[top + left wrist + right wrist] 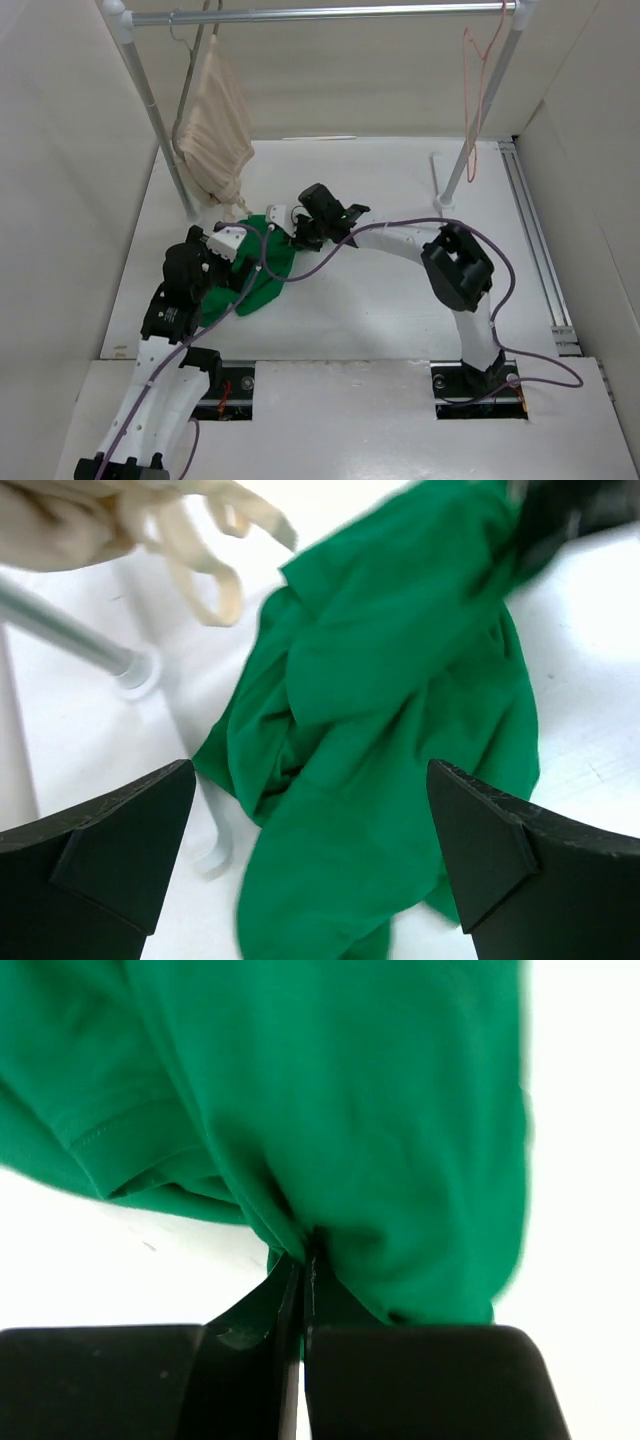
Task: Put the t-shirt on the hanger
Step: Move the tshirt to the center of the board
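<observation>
The bright green t-shirt (264,272) lies crumpled on the white table between my two arms. My right gripper (298,236) reaches in from the right and is shut on a pinched fold of the t-shirt (350,1090), the cloth bunched at the closed tips (305,1260). My left gripper (228,243) hovers over the cloth's left side, open. In the left wrist view its black fingers (130,850) stand wide apart with the t-shirt (380,730) below them, nothing gripped. The pale pink hanger (482,70) hangs on the rail at the far right.
A silver-grey rail (330,13) on two slanted posts spans the back. A beige cloth (213,125) on a grey hanger hangs at its left end, its straps (215,580) dangling close to the t-shirt. The left post's foot (135,670) stands beside the shirt. White walls enclose the table.
</observation>
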`<action>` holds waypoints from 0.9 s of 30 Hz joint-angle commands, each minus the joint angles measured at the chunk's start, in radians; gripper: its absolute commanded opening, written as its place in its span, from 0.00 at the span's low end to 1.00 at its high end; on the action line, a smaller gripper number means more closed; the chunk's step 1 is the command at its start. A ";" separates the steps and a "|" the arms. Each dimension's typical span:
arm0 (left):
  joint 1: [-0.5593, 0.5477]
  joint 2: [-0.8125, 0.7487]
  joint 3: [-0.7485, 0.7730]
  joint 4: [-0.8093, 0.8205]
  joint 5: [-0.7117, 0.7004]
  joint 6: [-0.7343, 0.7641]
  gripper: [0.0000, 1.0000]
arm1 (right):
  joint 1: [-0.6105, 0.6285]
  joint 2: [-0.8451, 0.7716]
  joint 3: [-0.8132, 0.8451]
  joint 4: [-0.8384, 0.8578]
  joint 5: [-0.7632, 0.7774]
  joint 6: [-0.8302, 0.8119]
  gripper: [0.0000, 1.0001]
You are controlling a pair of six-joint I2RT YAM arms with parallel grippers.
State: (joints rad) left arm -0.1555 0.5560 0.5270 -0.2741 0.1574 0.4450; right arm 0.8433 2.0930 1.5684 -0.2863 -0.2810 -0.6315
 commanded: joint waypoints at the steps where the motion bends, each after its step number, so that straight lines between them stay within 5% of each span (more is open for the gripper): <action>1: -0.007 0.033 0.077 0.004 0.102 0.047 1.00 | -0.056 -0.195 -0.016 0.045 -0.001 0.027 0.00; 7: -0.007 0.085 0.142 0.004 0.284 0.118 1.00 | -0.035 -0.457 -0.059 -0.152 -0.108 -0.118 0.00; 17: -0.007 0.136 0.254 0.070 0.488 0.093 1.00 | -0.058 -0.721 0.145 -0.384 -0.183 -0.148 0.00; 22: -0.007 0.145 0.287 0.088 0.511 0.083 1.00 | -0.153 -0.699 0.268 -0.305 -0.351 -0.148 0.00; 27: -0.007 0.154 0.288 0.121 0.550 0.073 1.00 | -0.213 -0.420 0.461 -0.335 -0.463 -0.168 0.00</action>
State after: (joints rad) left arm -0.1570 0.7067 0.7738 -0.2077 0.6434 0.5335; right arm 0.6449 1.5169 1.9400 -0.6292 -0.6342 -0.7803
